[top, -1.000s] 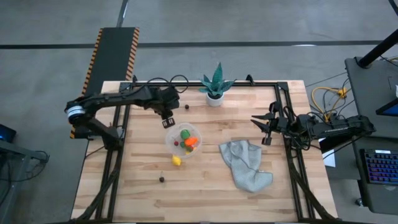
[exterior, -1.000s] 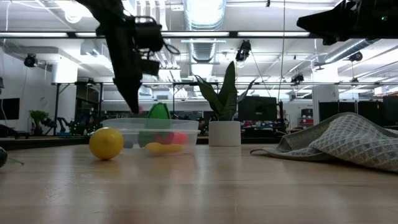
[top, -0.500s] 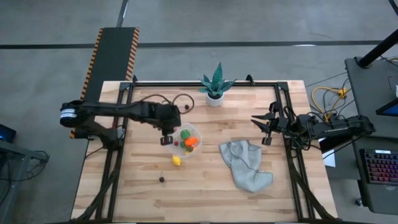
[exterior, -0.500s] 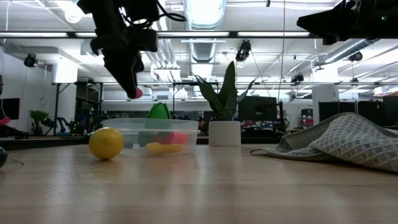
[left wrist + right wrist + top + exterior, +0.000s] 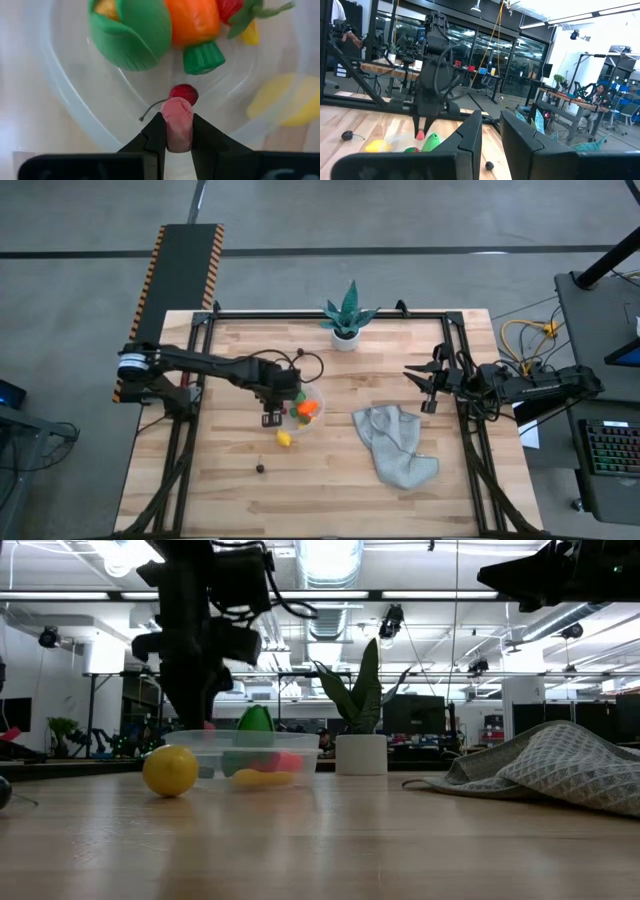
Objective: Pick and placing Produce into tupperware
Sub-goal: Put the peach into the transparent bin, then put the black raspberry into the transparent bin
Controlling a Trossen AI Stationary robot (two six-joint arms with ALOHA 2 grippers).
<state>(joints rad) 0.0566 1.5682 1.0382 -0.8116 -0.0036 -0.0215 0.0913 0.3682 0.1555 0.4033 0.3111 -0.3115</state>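
The tupperware (image 5: 300, 406) is a small clear round container on the wooden table; it shows too in the low view (image 5: 245, 754). In it lie a green piece (image 5: 132, 32), an orange carrot (image 5: 192, 22) and a red cherry (image 5: 183, 93). My left gripper (image 5: 272, 416) hangs over its left rim, shut on a pink piece of produce (image 5: 177, 120). A yellow lemon (image 5: 284, 439) and a tiny dark brown piece (image 5: 260, 468) rest on the table nearby. My right gripper (image 5: 428, 386) waits open at the table's right side. My left gripper pinches the pink piece between its two fingers (image 5: 155, 135), coming from above and pointing down. The piece's rounded end (image 5: 176, 106) sticks out past the fingertips. It is lifted clear, just above the cherry inside the tupperware's wall (image 5: 208, 725).
A crumpled grey cloth (image 5: 395, 442) lies right of the tupperware. A spiky green plant in a white pot (image 5: 346, 330) stands at the far edge. Black frame rails (image 5: 190, 430) run along the table's sides. Bare wood lies near the front edge.
My left gripper, still shut on the pink piece, has moved toward the table's near edge, from the far side of the tupperware to over its left rim, and has come down to rim height. The right arm has kept still.
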